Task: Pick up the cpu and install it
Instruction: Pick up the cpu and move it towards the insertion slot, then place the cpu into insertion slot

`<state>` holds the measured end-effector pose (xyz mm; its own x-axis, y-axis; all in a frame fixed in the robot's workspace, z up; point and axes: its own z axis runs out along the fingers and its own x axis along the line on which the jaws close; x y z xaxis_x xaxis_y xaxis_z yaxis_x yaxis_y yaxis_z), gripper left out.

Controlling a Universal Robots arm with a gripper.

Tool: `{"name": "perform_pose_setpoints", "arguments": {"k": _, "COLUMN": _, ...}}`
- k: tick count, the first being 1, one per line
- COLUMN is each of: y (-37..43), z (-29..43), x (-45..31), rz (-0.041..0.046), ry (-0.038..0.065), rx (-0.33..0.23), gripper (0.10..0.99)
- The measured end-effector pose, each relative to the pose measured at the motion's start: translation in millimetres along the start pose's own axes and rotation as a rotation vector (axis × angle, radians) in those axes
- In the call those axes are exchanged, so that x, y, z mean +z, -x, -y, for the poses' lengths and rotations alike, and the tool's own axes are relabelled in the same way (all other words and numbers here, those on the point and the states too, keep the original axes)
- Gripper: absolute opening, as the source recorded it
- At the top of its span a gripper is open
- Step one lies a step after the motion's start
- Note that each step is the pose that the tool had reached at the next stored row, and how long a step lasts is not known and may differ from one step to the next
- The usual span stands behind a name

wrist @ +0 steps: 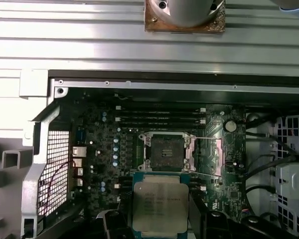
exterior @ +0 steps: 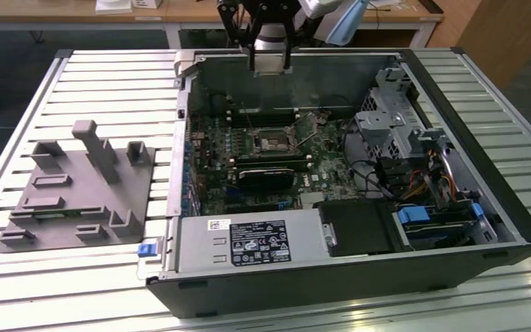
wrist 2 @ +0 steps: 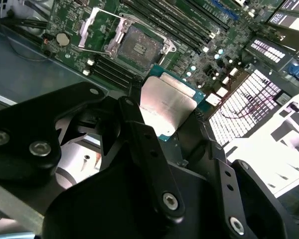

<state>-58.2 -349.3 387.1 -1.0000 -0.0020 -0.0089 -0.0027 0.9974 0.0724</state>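
The black pincer (wrist 2: pixel 165 124) grips the pale silver square cpu (wrist: pixel 159 205) above the open black computer case (exterior: pixel 339 294). Inside the case, the green motherboard's silver-framed socket (wrist: pixel 167 152) lies empty.

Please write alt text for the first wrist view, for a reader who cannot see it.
The gripper holds the cpu, silver top facing the camera, over an open computer case. Beyond it, the empty motherboard socket lies open.
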Motion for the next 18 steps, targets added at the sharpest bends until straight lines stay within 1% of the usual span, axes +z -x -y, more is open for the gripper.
{"name": "perform_pose_setpoints", "arguments": {"k": 3, "y": 3.7, "z": 0.0, "x": 0.1, "rz": 0.0003, "ry": 0.0, "rx": 0.004, "gripper": 0.541}}
{"name": "perform_pose_setpoints", "arguments": {"k": 6, "y": 4.9, "z": -0.1, "x": 0.1, "rz": 0.0004, "ry": 0.0, "rx": 0.004, "gripper": 0.541}}
{"name": "perform_pose_setpoints", "arguments": {"k": 11, "y": 5.2, "z": -0.1, "x": 0.1, "rz": 0.0007, "ry": -0.001, "rx": 0.009, "gripper": 0.541}}
{"name": "perform_pose_setpoints", "arguments": {"k": 18, "y": 5.1, "z": -0.1, "x": 0.2, "rz": 0.0036, "ry": -0.001, "rx": 0.05, "gripper": 0.541}}
